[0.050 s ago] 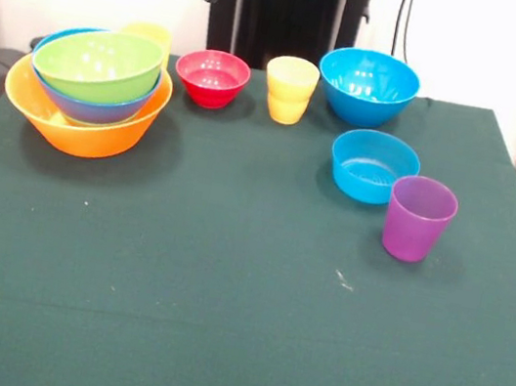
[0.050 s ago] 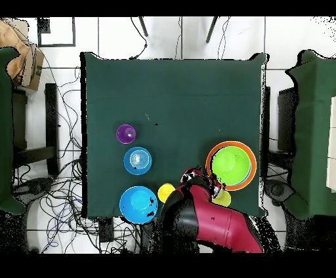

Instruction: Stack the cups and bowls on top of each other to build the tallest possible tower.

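While no writing shows, purple cup (image 1: 419,218) stands beside shallow blue bowl (image 1: 373,166).

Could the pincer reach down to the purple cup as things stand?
Probably yes. The purple cup stands upright by itself on the green cloth, apart from the shallow blue bowl, with nothing over it. The arm is over the table; its pincer is open.
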Tool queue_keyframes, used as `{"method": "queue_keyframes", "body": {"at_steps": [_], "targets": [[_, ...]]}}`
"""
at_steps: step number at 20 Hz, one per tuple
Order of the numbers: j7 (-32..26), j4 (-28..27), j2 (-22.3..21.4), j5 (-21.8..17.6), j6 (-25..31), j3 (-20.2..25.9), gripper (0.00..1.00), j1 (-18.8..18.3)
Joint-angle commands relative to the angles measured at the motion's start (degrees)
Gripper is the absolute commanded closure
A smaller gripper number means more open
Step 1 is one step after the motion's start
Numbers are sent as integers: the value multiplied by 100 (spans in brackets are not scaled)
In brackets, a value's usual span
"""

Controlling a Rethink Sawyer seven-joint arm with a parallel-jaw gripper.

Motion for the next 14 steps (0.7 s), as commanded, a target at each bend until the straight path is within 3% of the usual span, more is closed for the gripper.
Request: {"method": "queue_keyframes", "body": {"at_steps": [1,14], "targets": [[142,58,328,-402,-147,686,0,-179],[199,-440,841,-500,5,161,0,319]]}}
